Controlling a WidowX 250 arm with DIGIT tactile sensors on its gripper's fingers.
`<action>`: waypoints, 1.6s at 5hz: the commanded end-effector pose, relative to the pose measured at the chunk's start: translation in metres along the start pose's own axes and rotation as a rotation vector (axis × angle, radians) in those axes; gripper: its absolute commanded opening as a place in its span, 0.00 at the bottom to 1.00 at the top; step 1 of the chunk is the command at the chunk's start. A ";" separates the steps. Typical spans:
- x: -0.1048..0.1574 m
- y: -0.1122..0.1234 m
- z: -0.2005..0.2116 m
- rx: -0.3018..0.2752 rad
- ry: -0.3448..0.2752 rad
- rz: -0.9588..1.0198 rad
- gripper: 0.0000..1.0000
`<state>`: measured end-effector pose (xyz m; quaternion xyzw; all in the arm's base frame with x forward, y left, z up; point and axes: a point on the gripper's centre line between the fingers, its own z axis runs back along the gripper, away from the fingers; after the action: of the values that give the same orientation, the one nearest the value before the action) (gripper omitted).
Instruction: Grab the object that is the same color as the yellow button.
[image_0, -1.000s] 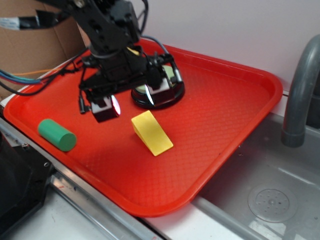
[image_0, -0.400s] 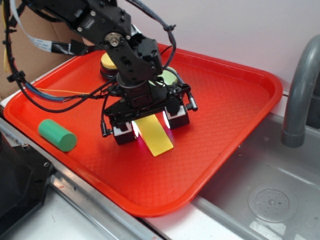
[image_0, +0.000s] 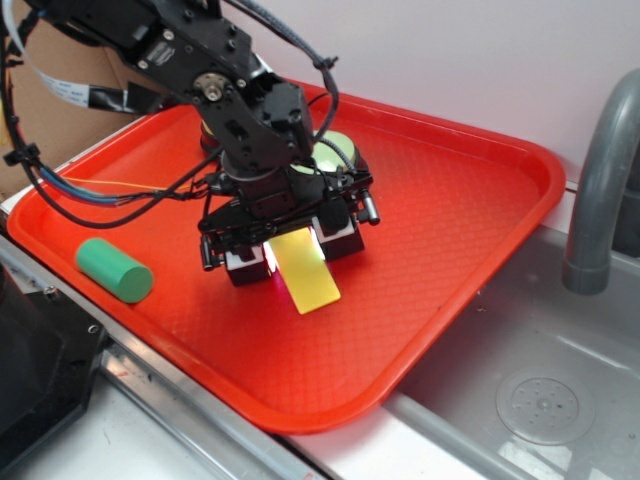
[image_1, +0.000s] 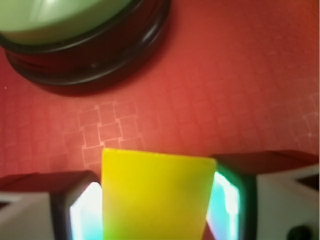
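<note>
The yellow wedge block (image_0: 312, 282) lies on the red tray (image_0: 450, 200), near its middle. My gripper (image_0: 295, 256) is down over the wedge's upper end with one finger on each side. In the wrist view the wedge (image_1: 155, 190) fills the gap of my gripper (image_1: 156, 212), and both lit pads press its sides, so the gripper is shut on it. The wedge still rests on the tray. The yellow button is hidden behind my arm.
A pale green-topped button (image_0: 338, 150) on a black base stands just behind the gripper; it also shows in the wrist view (image_1: 65, 20). A green cylinder (image_0: 113, 270) lies at the tray's left. A steel sink (image_0: 540, 400) and grey faucet (image_0: 600, 180) are to the right.
The gripper came down over the yellow wedge, and its fingers closed in onto the wedge's sides. The wedge shifted slightly.
</note>
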<state>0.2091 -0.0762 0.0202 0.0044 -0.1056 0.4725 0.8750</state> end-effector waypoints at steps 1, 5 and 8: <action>0.075 0.027 0.096 -0.158 0.147 -0.430 0.00; 0.117 0.062 0.138 -0.350 0.211 -1.042 0.00; 0.162 0.101 0.143 -0.254 0.188 -1.055 0.00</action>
<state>0.1626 0.0919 0.1674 -0.1092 -0.0454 -0.0476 0.9918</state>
